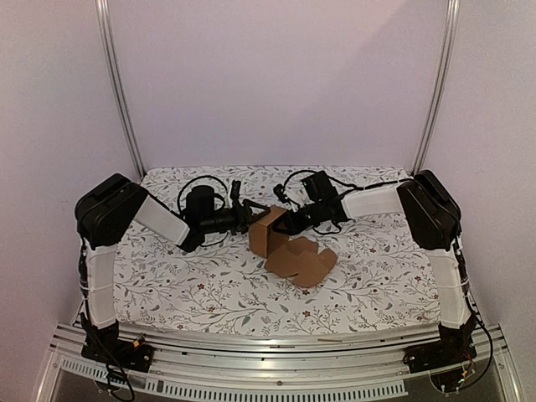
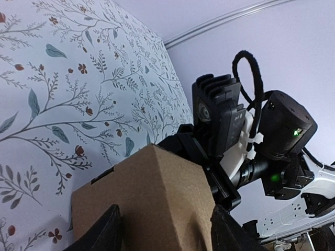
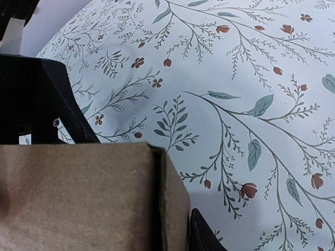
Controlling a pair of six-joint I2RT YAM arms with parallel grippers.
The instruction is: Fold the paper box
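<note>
Paper box (image 1: 289, 249), plain brown cardboard: one, in the middle of the white leaf-and-flower-print counter (image 1: 193, 285), part folded.

Counts: one box, two black-and-white arms, two grippers, two metal posts (image 1: 117, 84) at the back.

Top view: a cuboid section stands upright at the left of the box. The remaining panels and rounded tabs lie flat on the counter at its front right, which neither wrist view shows. Left gripper (image 1: 249, 213) is at the upright section from the left, right gripper (image 1: 283, 224) from the right.

Left wrist view: left gripper's two fingers (image 2: 107, 232) are spread apart with the box corner right at their tips. I can't tell if they touch it. Behind the box is the right arm's black camera block (image 2: 217, 117) with green lights (image 2: 297, 132), also seen in the top view.

Right wrist view: a box wall fills the lower left, and one dark fingertip (image 3: 201, 235) sits just beside its edge. The other finger is hidden, so I can't tell whether the right gripper is spread or pinching.
</note>
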